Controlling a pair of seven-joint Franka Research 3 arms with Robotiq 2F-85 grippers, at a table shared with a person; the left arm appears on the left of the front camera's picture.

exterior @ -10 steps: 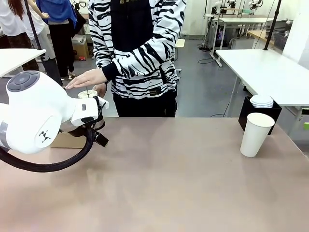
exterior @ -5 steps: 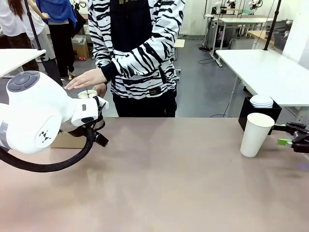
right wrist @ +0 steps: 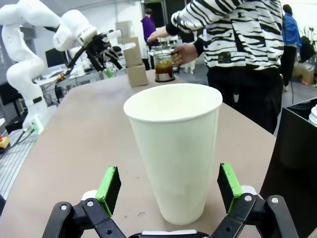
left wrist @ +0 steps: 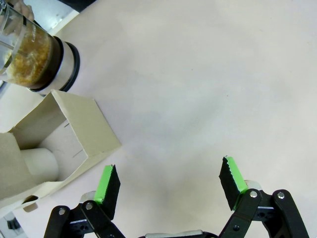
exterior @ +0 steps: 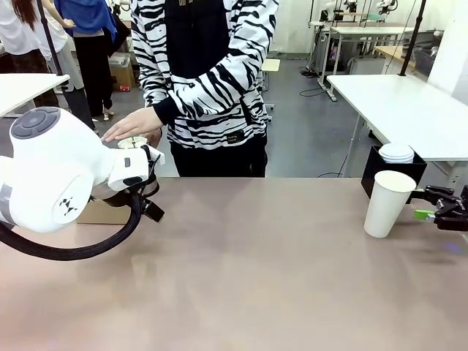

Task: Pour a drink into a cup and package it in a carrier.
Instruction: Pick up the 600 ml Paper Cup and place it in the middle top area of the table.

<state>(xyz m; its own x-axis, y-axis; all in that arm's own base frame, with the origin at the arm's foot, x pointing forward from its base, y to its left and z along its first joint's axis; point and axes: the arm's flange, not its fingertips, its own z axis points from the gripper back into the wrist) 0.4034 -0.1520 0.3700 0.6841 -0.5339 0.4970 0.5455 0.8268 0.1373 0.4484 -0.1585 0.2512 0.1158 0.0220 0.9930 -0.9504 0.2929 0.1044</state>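
The tall white paper cup [exterior: 389, 202] stands open-topped and lidless at the table's right side. My right gripper [exterior: 439, 207] is open just right of it; in the right wrist view the cup [right wrist: 173, 148] stands between the spread green pads [right wrist: 109, 182] without touching them. The brown cardboard carrier [left wrist: 74, 134] sits at the far left, partly behind my left arm [exterior: 58, 172]. My left gripper [left wrist: 170, 181] hangs open over bare table beside it. The dark brown drink [right wrist: 164, 67] is in a glass pitcher [left wrist: 37, 57] under the person's hand [exterior: 131, 121].
A black box with white lids [exterior: 395, 164] stands right behind the cup. The person in a striped top stands at the far edge, left of centre. A white round thing [left wrist: 42, 163] lies inside the carrier. Another table [exterior: 409, 110] stands beyond on the right.
My right gripper has come in from the right edge and moved up to the cup. The person's hand over the pitcher has shifted slightly. My left arm has not moved.
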